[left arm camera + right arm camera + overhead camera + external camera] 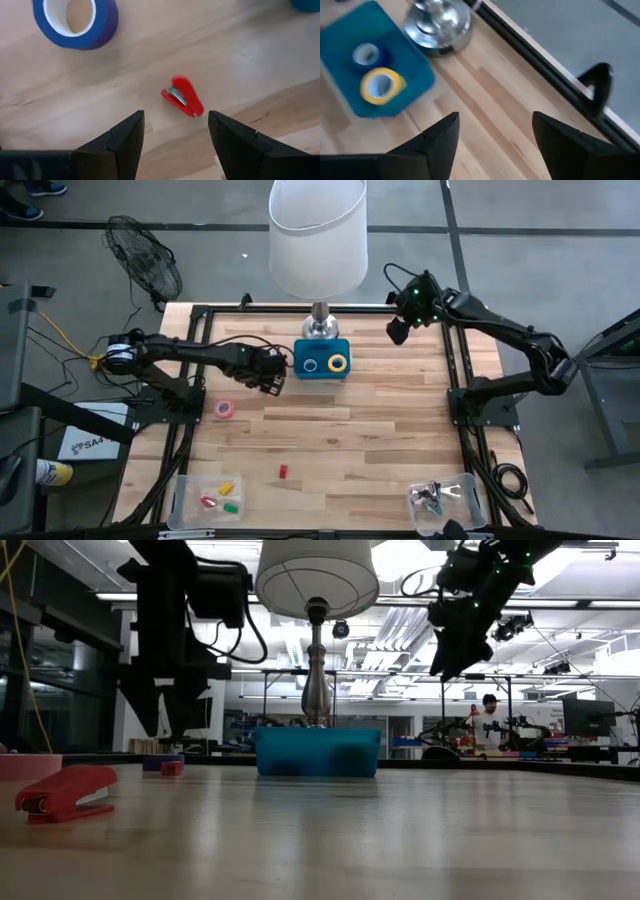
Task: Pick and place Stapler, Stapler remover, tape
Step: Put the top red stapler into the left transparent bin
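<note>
My left gripper (268, 372) hangs open, pointing down, just left of the blue box (322, 360). Below it on the wood lie a blue tape roll (75, 20) and a small red stapler (182, 96); the stapler shows past the gap between the fingers, untouched. In the high view the gripper hides both. A second red stapler (283, 471) lies near the front edge. A pink tape roll (224, 409) lies flat at the left. A blue roll (367, 54) and a yellow roll (381, 85) lie in the box. My right gripper (400, 330) is open and empty over the far right corner.
A lamp with a white shade (318, 240) stands on its metal base (437, 22) behind the box. A clear tray (185, 510) of small coloured blocks sits front left, and another (470, 485) with dark and metal pieces front right. A fan (145, 265) stands beyond the far left corner.
</note>
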Action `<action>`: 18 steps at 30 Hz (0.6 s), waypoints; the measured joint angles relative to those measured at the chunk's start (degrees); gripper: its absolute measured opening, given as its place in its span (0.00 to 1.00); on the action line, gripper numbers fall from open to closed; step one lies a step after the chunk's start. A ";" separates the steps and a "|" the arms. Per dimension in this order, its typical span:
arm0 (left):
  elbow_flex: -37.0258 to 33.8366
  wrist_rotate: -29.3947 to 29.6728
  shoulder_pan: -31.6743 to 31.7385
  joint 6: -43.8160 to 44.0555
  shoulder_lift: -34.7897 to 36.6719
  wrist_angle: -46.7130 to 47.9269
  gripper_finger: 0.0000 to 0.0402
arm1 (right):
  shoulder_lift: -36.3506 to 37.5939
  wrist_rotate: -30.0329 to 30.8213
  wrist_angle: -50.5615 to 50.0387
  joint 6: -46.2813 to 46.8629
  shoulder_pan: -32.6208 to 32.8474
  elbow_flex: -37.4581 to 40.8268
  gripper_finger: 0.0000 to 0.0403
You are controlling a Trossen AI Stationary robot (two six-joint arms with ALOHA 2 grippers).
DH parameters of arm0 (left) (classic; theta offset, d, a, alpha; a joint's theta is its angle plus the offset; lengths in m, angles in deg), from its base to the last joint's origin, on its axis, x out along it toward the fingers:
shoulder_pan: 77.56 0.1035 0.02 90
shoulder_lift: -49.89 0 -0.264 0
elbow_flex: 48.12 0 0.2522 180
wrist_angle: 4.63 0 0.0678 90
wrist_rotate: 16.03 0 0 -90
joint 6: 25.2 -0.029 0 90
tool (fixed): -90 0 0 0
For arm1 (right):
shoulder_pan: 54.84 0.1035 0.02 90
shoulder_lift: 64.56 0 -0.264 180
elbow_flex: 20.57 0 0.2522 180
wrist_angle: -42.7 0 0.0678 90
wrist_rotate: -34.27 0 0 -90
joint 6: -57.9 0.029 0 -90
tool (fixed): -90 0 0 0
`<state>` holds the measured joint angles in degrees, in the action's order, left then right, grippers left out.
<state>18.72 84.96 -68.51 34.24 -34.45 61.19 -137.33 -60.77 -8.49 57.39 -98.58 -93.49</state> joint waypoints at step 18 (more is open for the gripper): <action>0.00 -2.84 5.35 -1.23 0.00 -3.44 0.53 | 0.00 -4.35 5.21 -3.50 -1.38 -0.02 0.60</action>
<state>18.72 82.13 -63.16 33.01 -34.45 57.74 -137.33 -65.12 -3.29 53.89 -99.96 -93.51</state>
